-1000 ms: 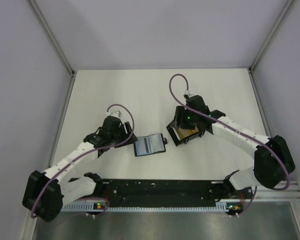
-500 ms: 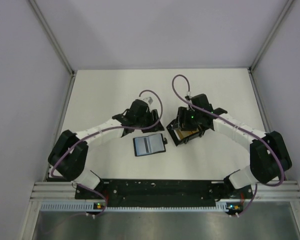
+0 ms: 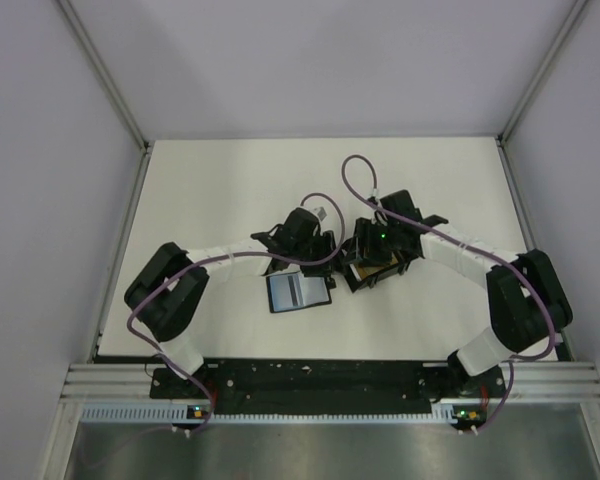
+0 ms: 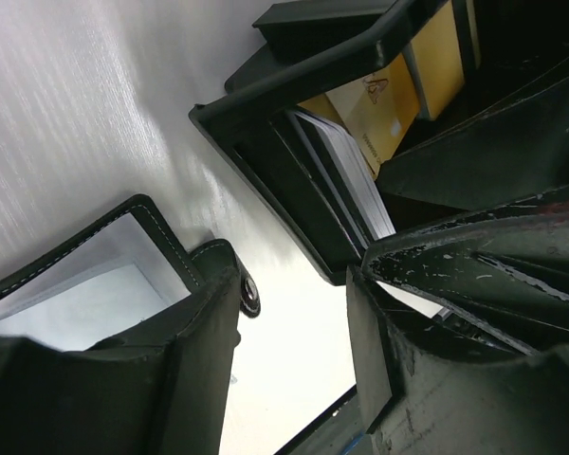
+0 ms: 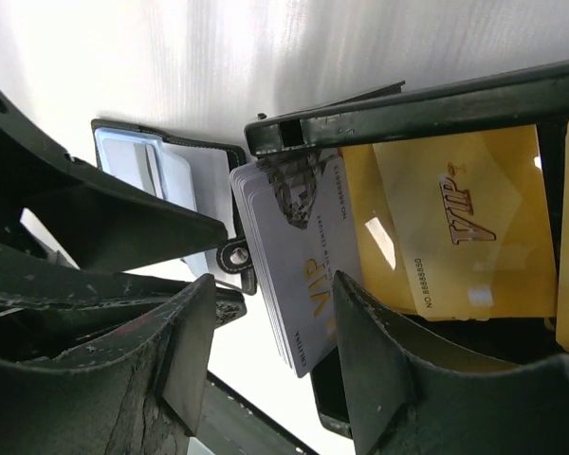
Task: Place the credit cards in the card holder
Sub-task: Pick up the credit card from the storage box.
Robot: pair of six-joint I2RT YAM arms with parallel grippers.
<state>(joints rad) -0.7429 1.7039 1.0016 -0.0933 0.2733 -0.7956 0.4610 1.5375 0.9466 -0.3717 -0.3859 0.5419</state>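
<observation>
cards stacked in open box, card holder beside

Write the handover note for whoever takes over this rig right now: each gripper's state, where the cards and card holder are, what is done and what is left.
Left gripper: open, empty, beside the black box, just beyond the card holder.
Right gripper: open, a finger on either side of the white card stack; no grip visible.
Card holder: lying open on the table, next to the box.
Cards: white stack on edge at the box's wall; gold cards flat inside the box.
Done: holder is open; no card clearly in it.
Left: lift the cards out and slot them into the holder.
</observation>
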